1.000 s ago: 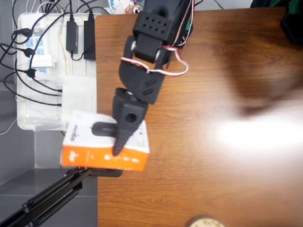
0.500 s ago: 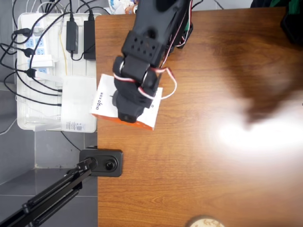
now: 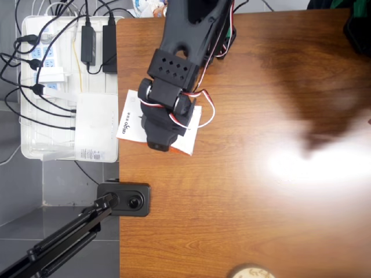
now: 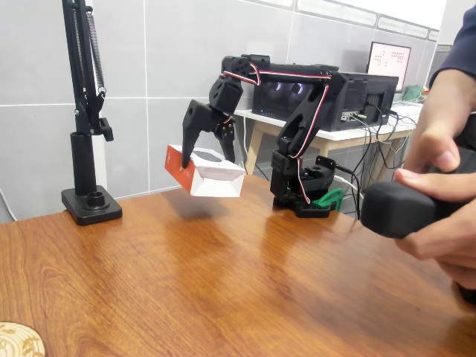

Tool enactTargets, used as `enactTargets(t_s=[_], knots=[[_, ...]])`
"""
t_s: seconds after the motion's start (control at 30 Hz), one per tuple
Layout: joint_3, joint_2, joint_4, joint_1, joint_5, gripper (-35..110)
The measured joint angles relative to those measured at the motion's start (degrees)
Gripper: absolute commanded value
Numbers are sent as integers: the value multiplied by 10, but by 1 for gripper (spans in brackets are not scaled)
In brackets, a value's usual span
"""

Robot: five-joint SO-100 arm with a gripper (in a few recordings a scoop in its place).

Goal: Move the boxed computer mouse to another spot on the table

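The black two-finger gripper (image 4: 206,158) is clamped on the flat white mouse box with the orange-red edge (image 4: 205,172), carrying it tilted, clear above the brown wood-grain table (image 4: 223,275), near the black lamp stand (image 4: 91,202). It could slip from that slanted hold. Since half a second ago it has barely shifted.
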Motion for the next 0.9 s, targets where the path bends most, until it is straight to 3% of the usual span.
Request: enactTargets(t_s=[0.17,0.23,0.57,0.67,0.7,0.77,0.9], knots=[[8,20,-26,-1,-12,87],[25,32,-51,-8,-23,103],[69,83,-113,-28,-33,105],[69,90,-113,-35,-33,90],[69,95,-113,-37,-33,70],[69,110,-113,-26,-33,0],[62,142,-83,-5,-21,0]])
